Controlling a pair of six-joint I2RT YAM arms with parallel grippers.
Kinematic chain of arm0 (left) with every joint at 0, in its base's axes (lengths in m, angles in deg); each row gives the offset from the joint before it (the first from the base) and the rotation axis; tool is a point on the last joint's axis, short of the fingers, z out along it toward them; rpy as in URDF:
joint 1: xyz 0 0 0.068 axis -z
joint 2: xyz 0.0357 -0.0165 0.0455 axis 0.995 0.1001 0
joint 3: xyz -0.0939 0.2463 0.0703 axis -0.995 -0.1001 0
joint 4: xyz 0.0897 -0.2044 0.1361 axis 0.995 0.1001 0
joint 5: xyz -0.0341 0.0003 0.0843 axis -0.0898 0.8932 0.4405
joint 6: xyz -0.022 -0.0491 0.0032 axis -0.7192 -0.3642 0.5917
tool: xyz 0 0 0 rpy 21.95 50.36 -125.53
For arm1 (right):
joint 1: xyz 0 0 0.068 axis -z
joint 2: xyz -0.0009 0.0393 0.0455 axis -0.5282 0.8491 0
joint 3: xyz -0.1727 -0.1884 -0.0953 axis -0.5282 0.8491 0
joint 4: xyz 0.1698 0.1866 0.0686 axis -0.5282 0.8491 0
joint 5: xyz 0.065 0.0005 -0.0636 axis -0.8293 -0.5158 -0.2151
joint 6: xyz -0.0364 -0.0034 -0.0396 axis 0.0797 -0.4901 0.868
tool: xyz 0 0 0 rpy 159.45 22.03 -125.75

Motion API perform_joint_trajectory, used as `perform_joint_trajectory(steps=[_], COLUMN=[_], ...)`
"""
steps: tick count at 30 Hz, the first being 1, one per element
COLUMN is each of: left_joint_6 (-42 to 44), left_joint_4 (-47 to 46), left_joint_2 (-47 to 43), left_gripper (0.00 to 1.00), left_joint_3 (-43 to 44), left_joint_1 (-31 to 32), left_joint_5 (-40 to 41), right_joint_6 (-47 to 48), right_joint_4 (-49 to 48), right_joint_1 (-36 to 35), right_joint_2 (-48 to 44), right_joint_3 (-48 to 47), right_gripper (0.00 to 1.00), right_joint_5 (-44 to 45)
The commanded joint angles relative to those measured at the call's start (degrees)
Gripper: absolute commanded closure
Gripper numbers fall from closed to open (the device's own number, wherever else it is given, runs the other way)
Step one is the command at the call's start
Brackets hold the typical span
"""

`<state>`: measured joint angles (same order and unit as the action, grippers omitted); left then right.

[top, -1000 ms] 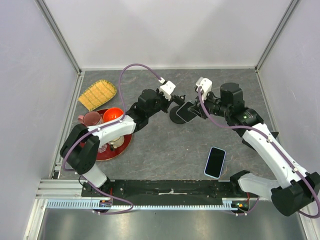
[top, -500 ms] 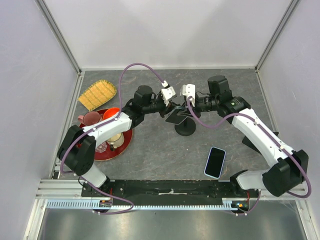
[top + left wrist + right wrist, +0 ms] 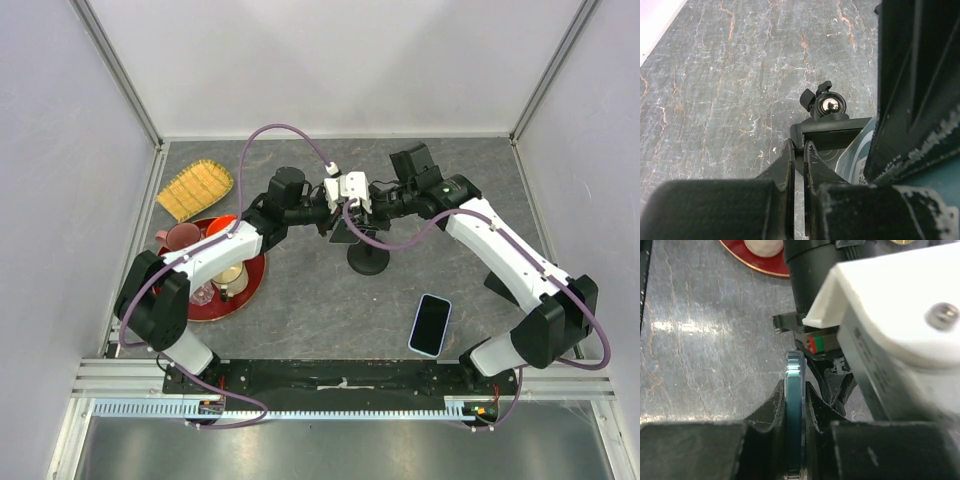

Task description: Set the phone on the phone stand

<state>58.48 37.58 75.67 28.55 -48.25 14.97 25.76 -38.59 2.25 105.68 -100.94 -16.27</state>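
A black phone stand has its round base (image 3: 368, 262) on the grey table, with its cradle plate (image 3: 826, 134) raised on a ball joint (image 3: 830, 105). My left gripper (image 3: 337, 214) is shut on the edge of that cradle plate, pinching it between the jaws (image 3: 800, 150). My right gripper (image 3: 354, 214) is shut on a teal-edged phone (image 3: 795, 405), seen edge-on and upright between the jaws (image 3: 795, 390). The phone's pale back (image 3: 860, 162) sits right beside the cradle plate. Whether they touch is hidden.
A second phone (image 3: 431, 324) with a dark screen lies flat at the near right. A red tray (image 3: 250, 285) with cups and an orange bowl (image 3: 226, 229) sits at the left. A yellow woven mat (image 3: 195, 189) lies at the far left.
The right gripper has carried the phone left until it meets the left gripper at the cradle. The stand's base has shifted nearer. The left gripper stays shut on the cradle.
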Motion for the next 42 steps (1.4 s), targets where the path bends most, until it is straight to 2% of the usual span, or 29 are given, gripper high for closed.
perform_joint_trajectory(steps=[1,5,11,15,18,23,27,32,35,39,40,42], left_joint_6=[1.93,0.27,-6.05,-10.71,-14.67,-23.28,-26.10,-24.35,-25.30,-28.91,-31.44,-32.60], left_joint_4=[3.71,2.74,-4.46,-8.33,-9.56,-10.18,-10.53,-6.14,-4.21,6.14,13.04,16.09], left_joint_2=[-1.64,-1.90,-3.04,-4.01,-5.15,-7.96,-10.78,-11.22,-12.53,-11.49,-10.79,-10.17], left_gripper=[0.98,0.98,0.98,0.98,0.98,0.98,0.98,0.98,0.98,0.98,0.98,0.98], left_joint_3=[1.46,1.20,-1.87,-3.81,-4.68,-7.93,-10.57,-9.00,-7.86,-2.59,-0.84,1.99], left_joint_1=[0.38,0.38,0.20,0.20,0.20,0.20,0.81,4.15,5.21,6.17,6.18,6.53], left_joint_5=[-3.82,0.92,10.67,23.04,28.68,39.76,46.43,58.12,57.46,54.55,53.59,49.54], right_joint_6=[3.59,-0.35,-11.42,-22.83,-28.90,-36.83,-45.34,-48.17,-48.97,-49.94,-49.68,-49.50], right_joint_4=[-0.15,1.79,0.30,-1.55,-4.18,-3.32,-5.94,-3.40,-3.31,-3.66,-3.92,-5.59], right_joint_1=[-1.66,-1.75,-1.66,-1.49,-1.31,0.09,0.18,-4.21,-4.65,-8.06,-8.95,-9.83], right_joint_2=[1.27,0.14,-0.31,-0.66,-1.98,-2.16,-3.82,-4.00,-4.00,-1.46,-0.32,0.30], right_joint_3=[-5.03,-4.35,-0.82,1.11,4.80,8.14,11.04,9.11,8.15,7.10,6.48,6.30], right_gripper=[1.00,1.00,1.00,1.00,1.00,1.00,1.00,1.00,1.00,1.00,1.00,1.00], right_joint_5=[9.50,14.71,20.87,24.03,27.02,30.53,43.61,62.43,66.47,71.84,72.89,73.79])
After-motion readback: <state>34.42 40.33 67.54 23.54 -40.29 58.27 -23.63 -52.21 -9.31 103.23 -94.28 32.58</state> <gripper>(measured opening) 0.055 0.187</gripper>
